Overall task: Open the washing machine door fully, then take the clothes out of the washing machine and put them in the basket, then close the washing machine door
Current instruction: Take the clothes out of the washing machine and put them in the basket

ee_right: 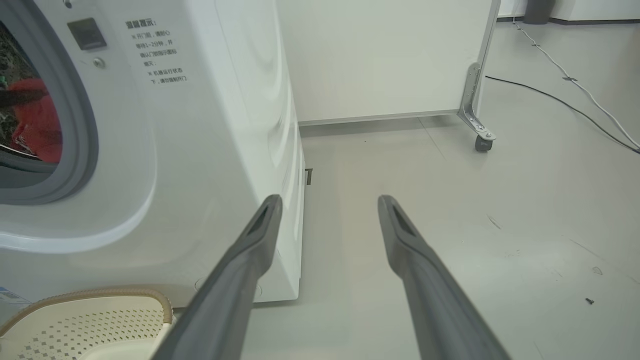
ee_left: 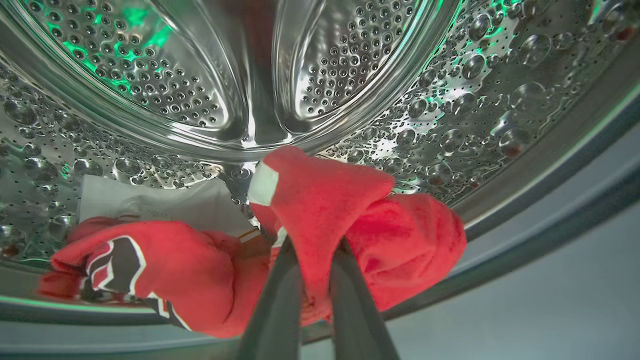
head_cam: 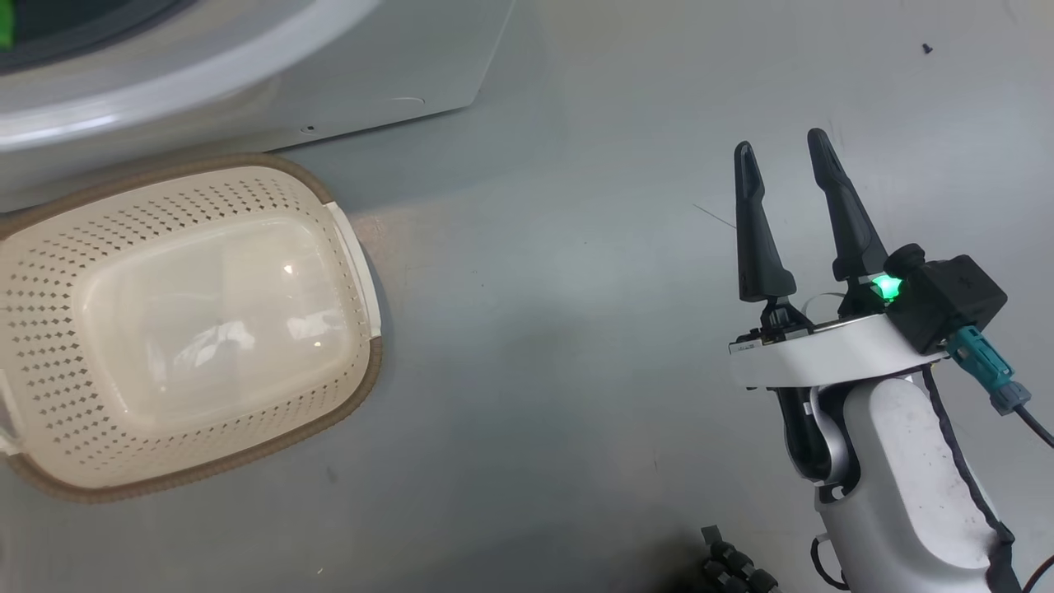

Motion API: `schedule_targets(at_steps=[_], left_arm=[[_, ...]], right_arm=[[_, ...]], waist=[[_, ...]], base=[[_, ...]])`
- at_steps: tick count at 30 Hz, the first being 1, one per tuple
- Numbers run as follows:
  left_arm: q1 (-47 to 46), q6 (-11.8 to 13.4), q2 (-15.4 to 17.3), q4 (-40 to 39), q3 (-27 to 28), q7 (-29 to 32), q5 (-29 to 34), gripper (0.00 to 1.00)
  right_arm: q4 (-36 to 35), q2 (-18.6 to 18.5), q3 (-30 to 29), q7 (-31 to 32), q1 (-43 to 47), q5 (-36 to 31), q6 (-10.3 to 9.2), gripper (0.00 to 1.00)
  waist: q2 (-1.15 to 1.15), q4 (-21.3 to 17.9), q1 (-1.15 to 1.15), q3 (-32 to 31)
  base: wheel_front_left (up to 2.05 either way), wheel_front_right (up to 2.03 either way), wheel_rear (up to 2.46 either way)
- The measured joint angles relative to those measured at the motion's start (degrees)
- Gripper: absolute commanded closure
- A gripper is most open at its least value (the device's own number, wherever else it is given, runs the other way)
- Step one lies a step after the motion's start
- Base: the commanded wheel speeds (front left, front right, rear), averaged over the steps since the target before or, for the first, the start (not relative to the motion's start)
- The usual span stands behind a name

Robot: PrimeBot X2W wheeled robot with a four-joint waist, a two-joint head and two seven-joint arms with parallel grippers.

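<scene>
In the left wrist view my left gripper (ee_left: 315,245) reaches into the steel drum of the washing machine (ee_left: 200,75) and is shut on a fold of the red clothes (ee_left: 320,200). A red jersey part with dark numerals (ee_left: 120,260) lies lower left, white cloth (ee_left: 165,202) behind it. The cream basket (head_cam: 49,239) stands with nothing in it on the floor below the washing machine (head_cam: 247,74). My right gripper (head_cam: 782,152) hovers open over bare floor to the basket's right. The red clothes (ee_right: 37,120) show through the drum opening. The washing machine door is out of view.
A white wheeled panel (ee_right: 380,55) stands behind the washing machine (ee_right: 215,125), its caster (ee_right: 481,143) on the grey floor. Cables (ee_right: 575,85) run across the floor at far right. The basket's rim (ee_right: 90,295) shows at lower left.
</scene>
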Motion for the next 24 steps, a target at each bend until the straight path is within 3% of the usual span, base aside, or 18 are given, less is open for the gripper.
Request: schedule_targets(at_steps=[13, 24], left_arm=[[11.28, 0.15, -4.66, -5.20, -0.35, -14.43, 1.20, 1.00], [19.80, 3.15, -7.46, -10.69, -0.75, -23.63, 3.77, 1.00]], right_arm=[[1.48, -0.01, -1.42, 0.00, 1.87, -2.74, 0.57, 0.00], [3.02, 0.00, -2.69, 0.00, 5.54, -4.39, 1.54, 0.00]], waist=[[0.00, 2.90, 0.00, -5.12], [0.00, 5.39, 0.00, -10.72]], base=[[0.00, 0.00, 0.00], [0.00, 0.00, 0.00]])
